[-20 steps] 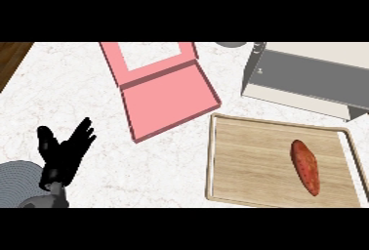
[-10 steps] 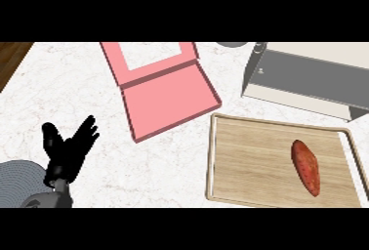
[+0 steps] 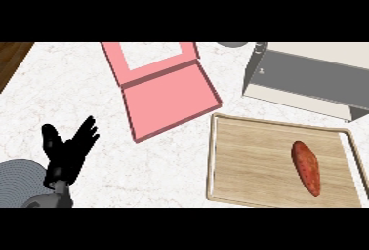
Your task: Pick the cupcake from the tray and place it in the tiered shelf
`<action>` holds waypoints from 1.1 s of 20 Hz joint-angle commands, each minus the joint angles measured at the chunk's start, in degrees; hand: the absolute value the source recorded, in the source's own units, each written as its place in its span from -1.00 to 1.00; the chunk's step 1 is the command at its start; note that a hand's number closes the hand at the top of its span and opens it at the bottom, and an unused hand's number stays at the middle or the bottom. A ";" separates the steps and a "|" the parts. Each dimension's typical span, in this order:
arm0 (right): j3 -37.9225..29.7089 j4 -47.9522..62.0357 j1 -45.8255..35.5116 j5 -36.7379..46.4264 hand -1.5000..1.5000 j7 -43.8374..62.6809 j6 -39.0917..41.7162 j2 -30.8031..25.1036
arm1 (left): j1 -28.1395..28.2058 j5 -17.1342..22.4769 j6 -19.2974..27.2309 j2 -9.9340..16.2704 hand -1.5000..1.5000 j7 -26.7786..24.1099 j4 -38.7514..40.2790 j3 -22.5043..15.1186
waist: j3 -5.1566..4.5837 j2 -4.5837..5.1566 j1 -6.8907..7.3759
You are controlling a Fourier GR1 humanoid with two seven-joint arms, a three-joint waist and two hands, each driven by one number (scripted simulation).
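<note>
Nothing is picked up yet. The left hand [image 3: 69, 149] rests open at lower left; the right hand is out of sight. On the wooden tray [image 3: 252, 161] at lower right lies a reddish, sweet-potato-like item [image 3: 305, 167], no cupcake. Next comes a reach there, then to the grey shelf [image 3: 310, 78] at upper right.

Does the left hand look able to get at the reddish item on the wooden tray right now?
Probably, though it is a long reach: the left hand rests open at lower left, with bare counter between it and the tray holding the reddish item.

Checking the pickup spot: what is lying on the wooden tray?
One reddish, elongated item that looks like a sweet potato, not a cupcake, lies on the wooden tray, right of centre. The view's edge hides the tray's far-right part.
</note>
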 commanded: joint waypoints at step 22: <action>-9.82 13.12 -6.63 -9.41 -1.00 -5.63 -10.04 -2.64 | -0.75 -0.26 -0.77 0.06 0.00 -1.68 2.64 1.62 | -0.01 -0.09 -0.43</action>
